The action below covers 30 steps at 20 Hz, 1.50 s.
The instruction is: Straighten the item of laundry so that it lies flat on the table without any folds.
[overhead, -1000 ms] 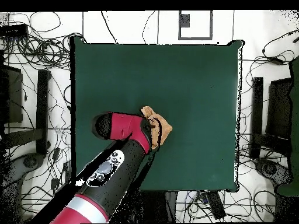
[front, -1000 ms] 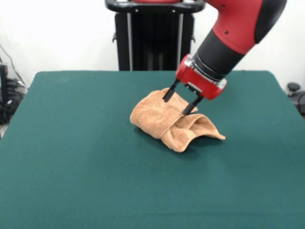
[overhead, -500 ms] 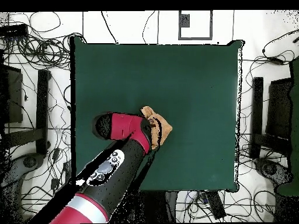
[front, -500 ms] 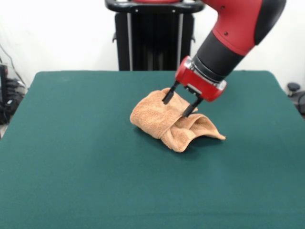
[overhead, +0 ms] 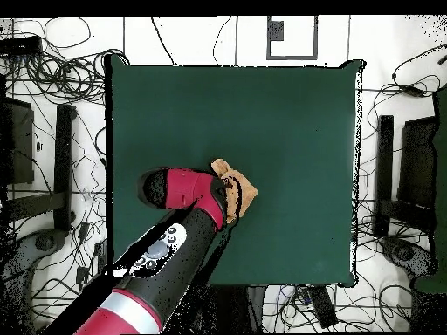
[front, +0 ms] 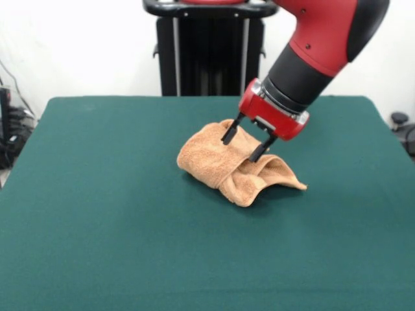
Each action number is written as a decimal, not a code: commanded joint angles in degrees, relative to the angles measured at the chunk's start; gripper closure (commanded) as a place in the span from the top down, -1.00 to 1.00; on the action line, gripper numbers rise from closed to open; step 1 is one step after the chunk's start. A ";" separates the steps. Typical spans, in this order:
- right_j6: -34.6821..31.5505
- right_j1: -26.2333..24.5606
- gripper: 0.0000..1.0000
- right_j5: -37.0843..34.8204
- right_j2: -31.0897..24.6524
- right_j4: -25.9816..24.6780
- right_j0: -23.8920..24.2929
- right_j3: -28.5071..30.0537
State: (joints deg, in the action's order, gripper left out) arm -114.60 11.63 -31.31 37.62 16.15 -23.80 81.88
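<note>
- Green felt surface (front: 97,214) fills our front view, bare but for one towel (front: 214,162) near its middle.
- We see the towel bunched and folded, one corner splayed flat.
- Our hand (front: 243,144) stands released, fingers (front: 229,134) apart, tips just above the towel's top fold.

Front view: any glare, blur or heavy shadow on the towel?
Front view: even light, no glare; the towel is sharp, with a soft shadow on the table beneath it. Overhead view: the arm hides part of it.
</note>
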 commanded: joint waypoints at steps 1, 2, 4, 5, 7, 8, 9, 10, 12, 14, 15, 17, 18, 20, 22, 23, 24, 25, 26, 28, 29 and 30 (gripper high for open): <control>-15.21 -3.31 1.00 3.47 -7.01 3.57 0.52 0.17; -15.33 -3.40 1.00 3.50 -6.98 3.59 0.43 0.28; -15.71 -3.88 1.00 3.46 -6.74 3.68 0.21 0.10; -15.95 -4.15 1.00 3.44 -6.56 3.72 0.05 0.04; -16.35 -4.49 1.00 3.44 -6.16 3.79 -0.33 0.10; -16.45 -4.57 1.00 3.33 -5.99 3.79 -0.50 0.15; -16.39 -4.56 1.00 3.17 -5.87 3.70 -0.57 0.18; -16.28 -4.49 1.00 3.12 -5.81 3.62 -0.53 0.23; -16.30 -4.53 1.00 2.86 -5.58 3.55 -0.64 0.20; -16.44 -4.69 1.00 2.24 -5.28 3.52 -0.84 -0.08; -16.58 -4.89 1.00 1.92 -5.14 3.55 -0.98 -0.27; -16.89 -5.35 1.00 1.40 -4.88 3.63 -1.22 -0.69; -17.00 -5.60 1.00 1.17 -4.79 3.68 -1.32 -0.92; -17.08 -5.98 1.00 0.19 -4.41 3.78 -1.54 -1.50; -17.15 -6.23 1.00 -0.96 -3.92 3.79 -1.85 -2.03; -17.16 -6.29 1.00 -1.50 -3.68 3.77 -1.98 -2.23; -17.24 -6.48 1.00 -2.10 -3.39 3.83 -2.10 -2.59; -17.28 -6.67 1.00 -2.44 -3.20 3.91 -2.20 -2.80; -17.44 -7.04 1.00 -2.80 -2.98 3.99 -2.33 -3.10; -17.67 -7.53 1.00 -3.34 -2.65 4.21 -2.49 -3.63; -17.75 -7.73 1.00 -3.61 -2.50 4.32 -2.56 -3.88; -17.81 -7.88 1.00 -3.89 -2.33 4.43 -2.66 -4.13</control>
State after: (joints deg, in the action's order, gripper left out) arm -114.61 6.77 -30.52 38.84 16.73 -24.88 81.01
